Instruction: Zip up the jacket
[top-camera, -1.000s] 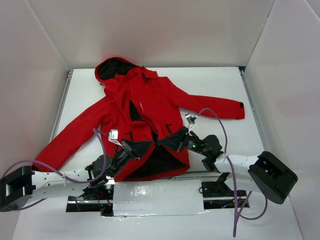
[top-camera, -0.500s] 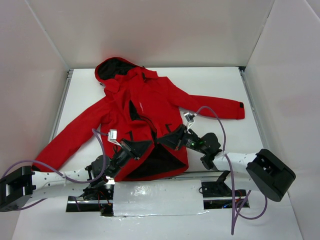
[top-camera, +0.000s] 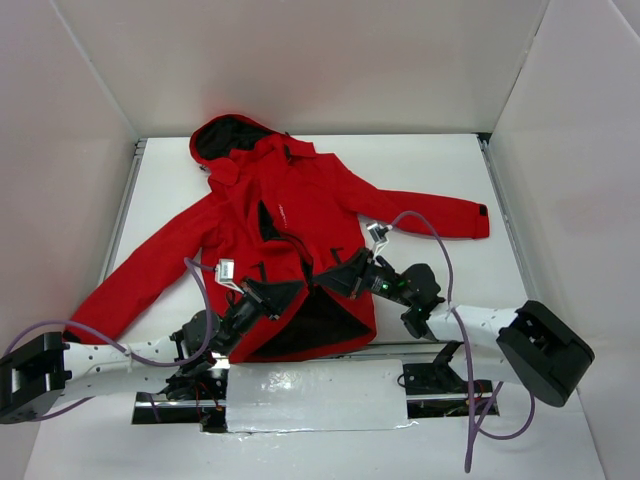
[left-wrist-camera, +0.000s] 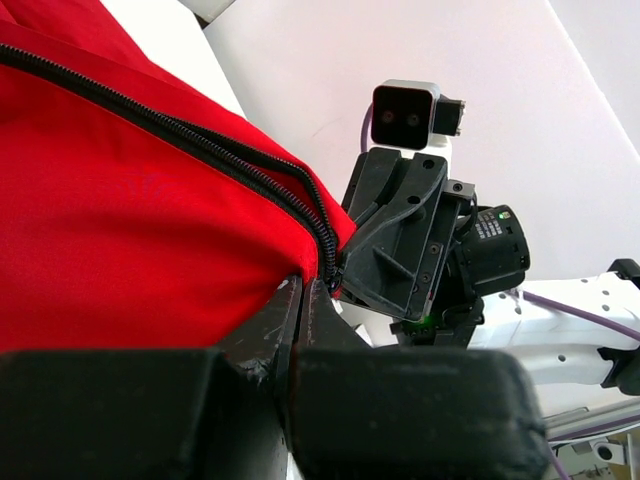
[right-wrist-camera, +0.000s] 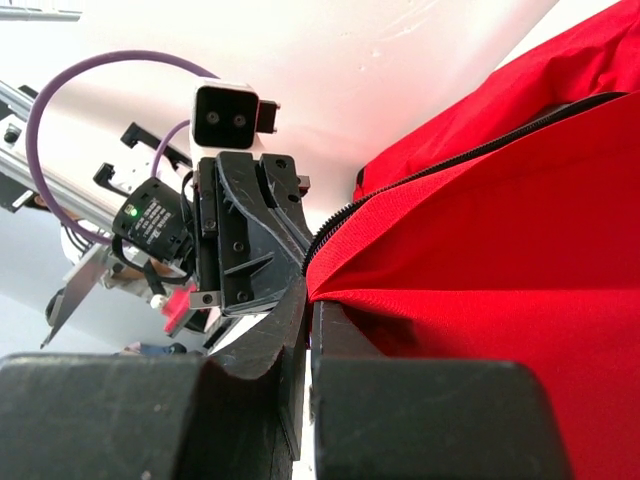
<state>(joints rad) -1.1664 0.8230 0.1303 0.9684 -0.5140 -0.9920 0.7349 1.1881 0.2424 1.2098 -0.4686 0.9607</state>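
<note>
The left sleeve (top-camera: 130, 285) ran out toward the near-left corner of the desk (top-camera: 430, 170). Just right of it, the left end effector (top-camera: 272, 297) was clamped on the left front panel's bottom corner. The left wrist view showed its fingers (left-wrist-camera: 262, 335) pressed together on red fabric where the front zipper (left-wrist-camera: 200, 140) tape ended. That arm looked the same as it had a second before.

Between the two arms the jacket (top-camera: 300, 210) gaped in a wedge of dark lining (top-camera: 320, 315), so the two zipper halves were not yet joined.

The change was on the right. Over the last second the right end effector (top-camera: 347, 277) had drawn slightly leftward, carrying the right panel's corner with it, and then held. It was closed on that corner; its wrist view showed the hem pinched at the foot of the zipper teeth. The two corners now sat nearer one another, facing across the gap. I judged this to be the alignment step, with the tape ends being brought together so the slider could be engaged.

The right sleeve (top-camera: 440, 213) stretched toward the right wall.

The jacket lay front-up on the desk. Its long axis ran from the hood (top-camera: 232, 140) at the far side, set a little left, down to the hem nearest the arms, a little right.
</note>
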